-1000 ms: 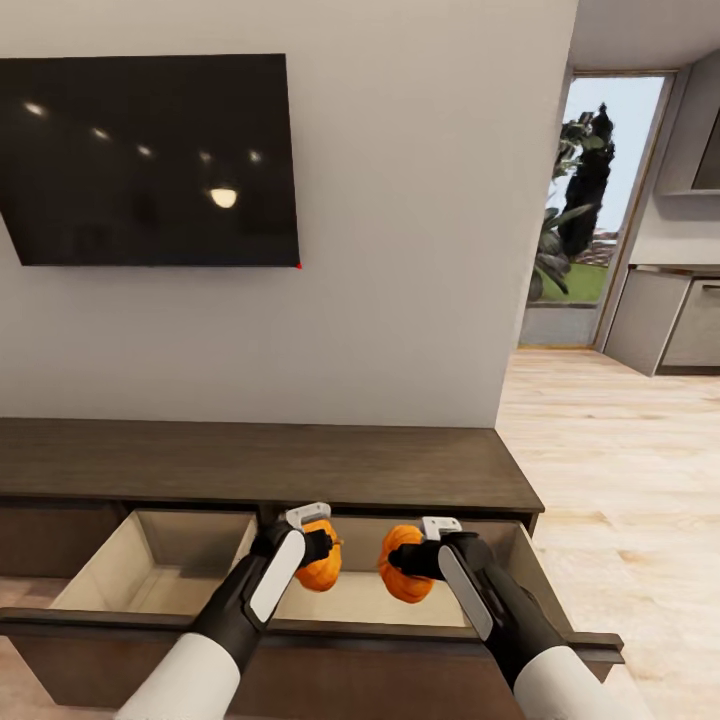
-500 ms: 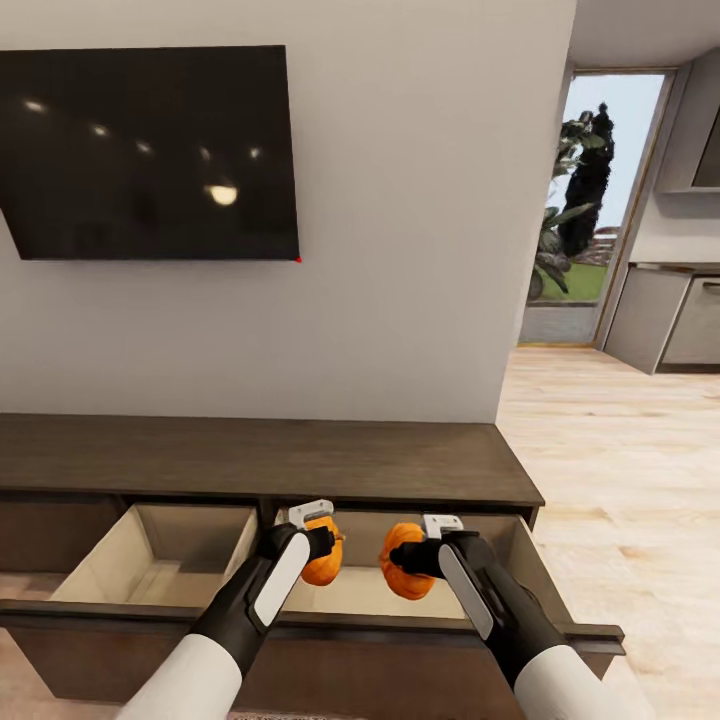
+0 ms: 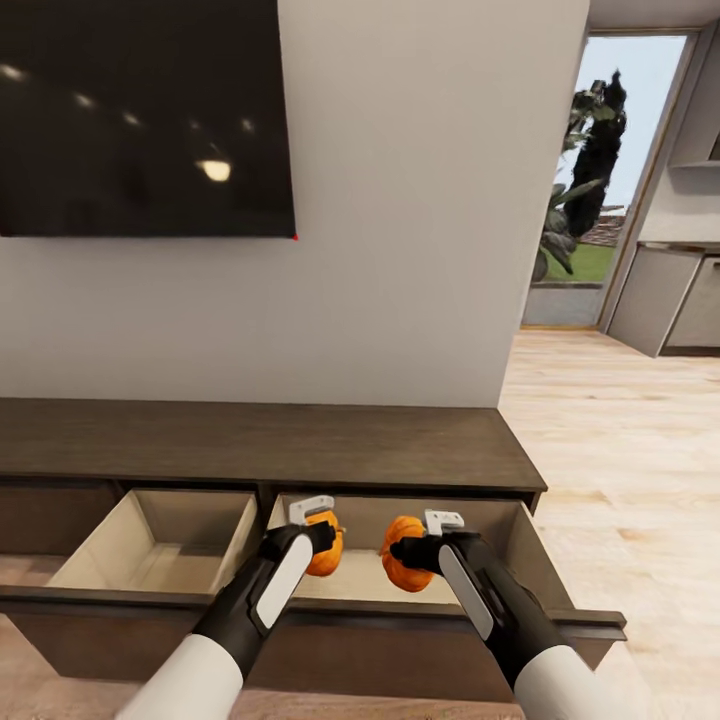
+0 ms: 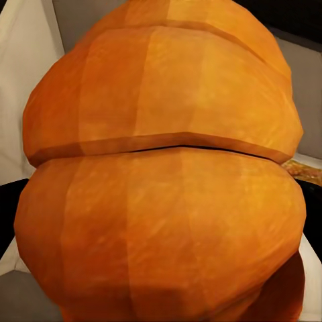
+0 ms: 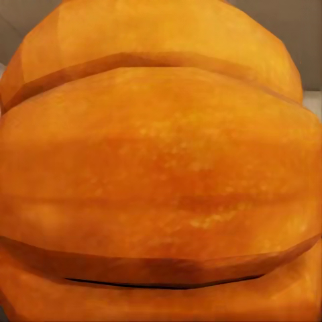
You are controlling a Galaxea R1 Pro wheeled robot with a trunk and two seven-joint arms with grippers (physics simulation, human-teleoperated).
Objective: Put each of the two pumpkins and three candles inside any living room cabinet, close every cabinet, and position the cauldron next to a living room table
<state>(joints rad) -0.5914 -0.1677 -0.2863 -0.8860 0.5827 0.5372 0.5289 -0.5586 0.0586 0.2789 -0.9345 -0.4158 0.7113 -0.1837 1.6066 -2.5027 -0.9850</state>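
A pumpkin (image 3: 326,545) is gripped by the left hand (image 3: 318,538), and another pumpkin (image 3: 404,566) by the right hand (image 3: 412,551). Both are held over the right of 2 open drawers of the cabinet (image 3: 260,444).

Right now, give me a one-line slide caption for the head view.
Both hands, left and right, hold pumpkins over the open cabinet drawer.

Both arms share one build: a glossy white rounded upper segment, then a matte black forearm carrying a long white inlay panel. The left gripper (image 3: 322,533) and right gripper (image 3: 408,551) are black, each topped by a small light-grey bracket.
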